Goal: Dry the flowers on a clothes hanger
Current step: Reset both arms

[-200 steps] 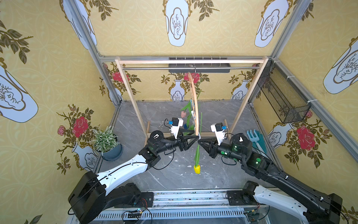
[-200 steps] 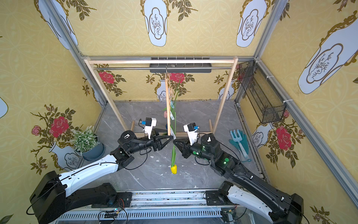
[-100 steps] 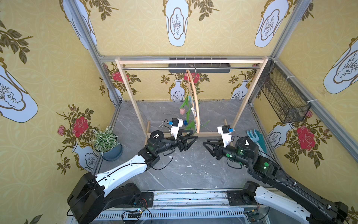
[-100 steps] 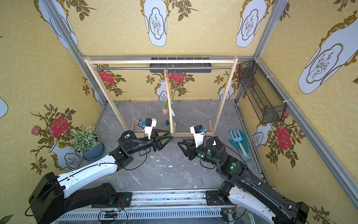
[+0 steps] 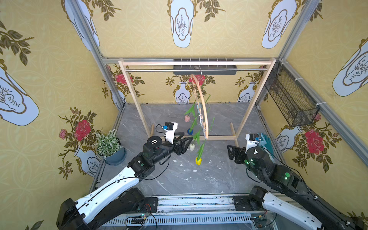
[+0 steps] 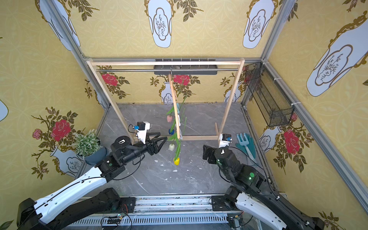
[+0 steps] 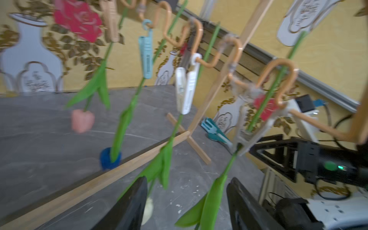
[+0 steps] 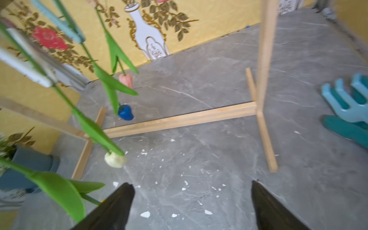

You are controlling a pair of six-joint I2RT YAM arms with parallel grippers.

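The clothes hanger (image 5: 203, 111) (image 6: 175, 111) hangs by its hook from the rack's metal rail, seen almost edge-on. The flowers are pegged to it head down in both top views: pink (image 5: 187, 118), blue (image 5: 190, 131), cream (image 5: 192, 147) and yellow (image 5: 198, 161). My left gripper (image 5: 186, 140) (image 7: 187, 191) is open just left of the stems, level with the cream head. A green leaf (image 7: 214, 197) hangs loose beyond its fingertips. My right gripper (image 5: 233, 153) (image 8: 192, 191) is open and empty, well to the right of the flowers.
The wooden rack (image 5: 135, 95) spans the back, its foot bar (image 8: 179, 119) on the grey floor. A potted plant (image 5: 109, 145) stands at the left wall. A black mesh basket (image 5: 290, 101) hangs on the right wall, with a teal garden fork (image 5: 264, 139) below it. White crumbs dot the floor.
My right gripper has opened wide and drawn back to the right, away from the hanger. The left gripper has opened a little more. The hanger and flowers have swung.
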